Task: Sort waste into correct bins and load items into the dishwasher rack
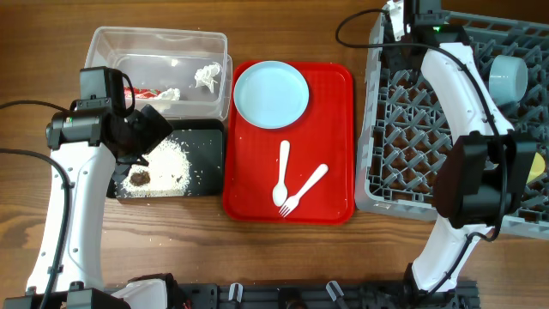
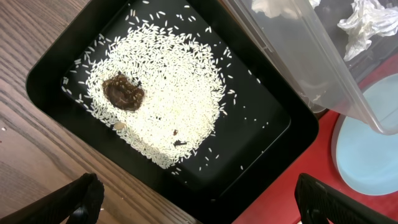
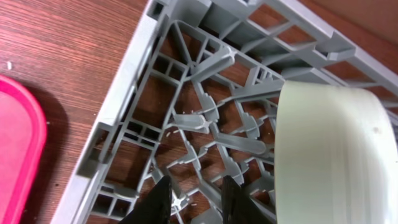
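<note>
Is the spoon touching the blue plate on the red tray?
Apart. Overhead shows bare red tray between the plate and the handle end of the spoon.

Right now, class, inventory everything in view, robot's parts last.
Clear rectangular plastic tub: one, clear, left.
Crumpled white tissue: one, white, in tub.
Red-and-white snack wrapper: one, in tub.
Black rectangular plastic tray: one, black, beside tub.
Loose white rice: one pile, white, black tray.
Brown food scrap: one, brown, on rice.
Flat red serving tray: one, red, centre.
Light blue round plate: one, blue, red tray.
White plastic spoon and fork: one each, white, red tray.
Grey plastic dishwasher rack: one, grey, right.
Light blue bowl: one, in rack.
Small yellow cup: one, yellow, in rack.
Left gripper: black, open over black tray.
Right gripper: black, open over rack corner.
</note>
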Robot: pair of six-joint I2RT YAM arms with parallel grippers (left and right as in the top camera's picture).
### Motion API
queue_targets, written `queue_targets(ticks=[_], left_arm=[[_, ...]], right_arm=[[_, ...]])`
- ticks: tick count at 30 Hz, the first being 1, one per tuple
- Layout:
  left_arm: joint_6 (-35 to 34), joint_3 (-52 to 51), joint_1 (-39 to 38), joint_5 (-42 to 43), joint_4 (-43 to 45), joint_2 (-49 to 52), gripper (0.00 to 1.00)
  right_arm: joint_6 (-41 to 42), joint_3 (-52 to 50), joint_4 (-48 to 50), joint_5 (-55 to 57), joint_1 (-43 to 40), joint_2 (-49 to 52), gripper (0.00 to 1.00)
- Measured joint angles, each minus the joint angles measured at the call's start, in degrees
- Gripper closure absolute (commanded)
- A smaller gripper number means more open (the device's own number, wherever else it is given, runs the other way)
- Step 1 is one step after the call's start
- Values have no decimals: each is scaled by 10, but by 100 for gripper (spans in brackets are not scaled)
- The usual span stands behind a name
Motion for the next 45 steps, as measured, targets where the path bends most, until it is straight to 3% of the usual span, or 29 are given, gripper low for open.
queue_targets(ticks=[7,9,11,21,32,39,45], left_arm=[[0,0,0,0,0,0,0],[0,0,0,0,0,0,0],[0,0,0,0,0,0,0],[0,0,0,0,0,0,0],[0,0,0,0,0,0,0],[0,0,0,0,0,0,0],[0,0,0,0,0,0,0]], right_arm=[[3,-1,0,9,-18,0,72],[15,-1,0,25,-22,0,78],[41,-1,4,64,-24,0,82],[117,-1,3,208,-24,-1,83],[143,-2,-27,132,-24,-67,73],[159,-2,-25,130,-33,-94,76],[231,-2,-14,157,-78,-94,78]])
